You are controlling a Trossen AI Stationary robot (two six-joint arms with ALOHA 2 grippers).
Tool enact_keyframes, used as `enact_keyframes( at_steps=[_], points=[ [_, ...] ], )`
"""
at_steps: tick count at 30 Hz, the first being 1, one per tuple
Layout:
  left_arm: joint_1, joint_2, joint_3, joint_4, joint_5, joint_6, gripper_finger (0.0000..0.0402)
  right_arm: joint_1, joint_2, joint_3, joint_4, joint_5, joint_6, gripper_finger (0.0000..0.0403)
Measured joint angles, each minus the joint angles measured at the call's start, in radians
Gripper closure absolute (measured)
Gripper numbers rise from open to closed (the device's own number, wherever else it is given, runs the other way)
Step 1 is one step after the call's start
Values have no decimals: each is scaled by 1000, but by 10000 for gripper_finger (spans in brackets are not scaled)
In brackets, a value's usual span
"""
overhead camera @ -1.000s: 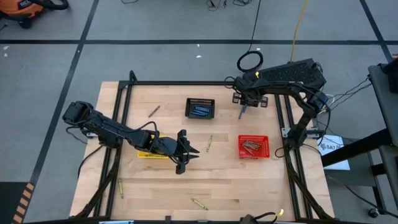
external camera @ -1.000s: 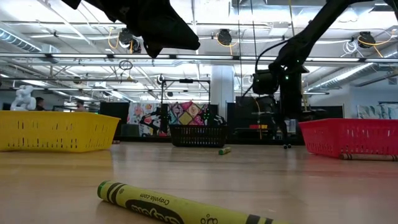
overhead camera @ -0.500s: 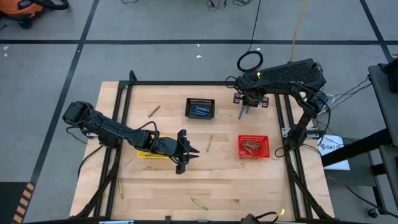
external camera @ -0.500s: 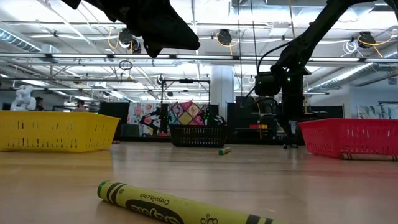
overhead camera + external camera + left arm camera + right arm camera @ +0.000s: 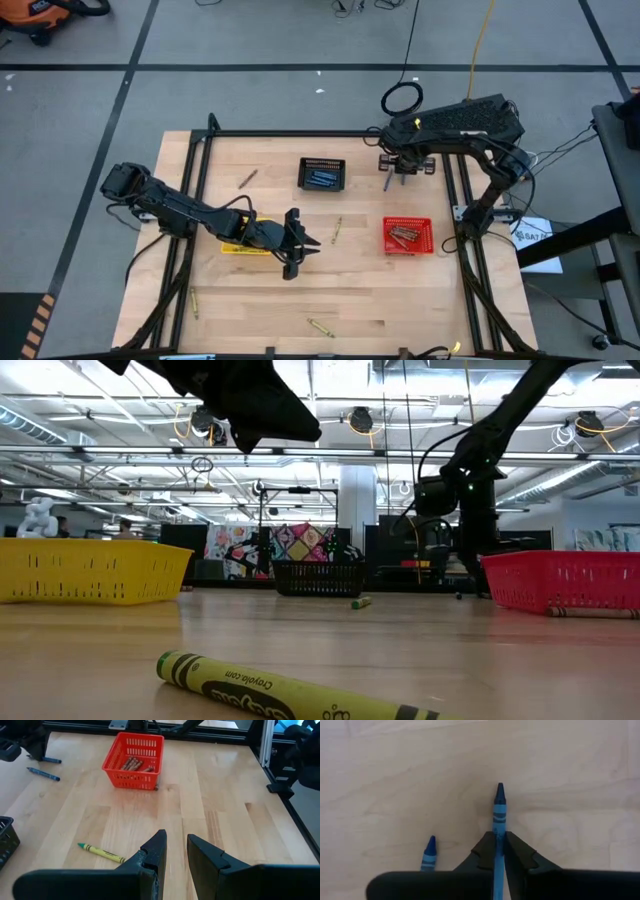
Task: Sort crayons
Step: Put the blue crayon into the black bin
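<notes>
My right gripper stands at the table's far right, pointing down and shut on a blue crayon. A second blue crayon lies flat on the wood beside it. My left gripper hovers open over the table's middle with nothing between its fingers. A yellow crayon lies ahead of it. Loose crayons also lie at the far left (brown) and near the front edge (yellow). My right gripper pinches the blue crayon's wrapped shaft between its two fingers, coming from above and pointing down. The crayon's pointed end sticks out past the fingertips. Its other end is past the bottom edge of my right wrist view. Whether it is clear of the wood, I cannot tell.
A black basket with blue crayons stands far centre. A red basket with brown-red crayons stands at the right, and a yellow basket sits under my left arm. Another yellow crayon lies near left. Black frame rails border the table.
My right gripper has sunk toward the table over the blue crayon and has shut on it.
</notes>
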Motion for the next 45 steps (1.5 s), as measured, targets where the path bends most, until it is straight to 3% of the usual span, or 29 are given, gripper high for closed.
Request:
enact_keyframes(
  at_steps=[9, 19, 23, 39, 45],
  points=[
    [1, 0, 0, -25, -13, 0, 320, 9, -27, -9, 21, -4, -247, 402],
    [1, 0, 0, -26, -23, 0, 320, 9, -161, -16, 10, -30, -337, 402],
    [1, 0, 0, -26, -23, 0, 320, 15, -217, -13, 42, -92, -366, 403],
    [2, 0, 0, -121, 4, -25, 320, 144, -274, -12, 453, -267, -416, 403],
    [3, 0, 0, -165, 6, -57, 320, 193, -274, -11, 605, -274, -502, 403]
  ],
)
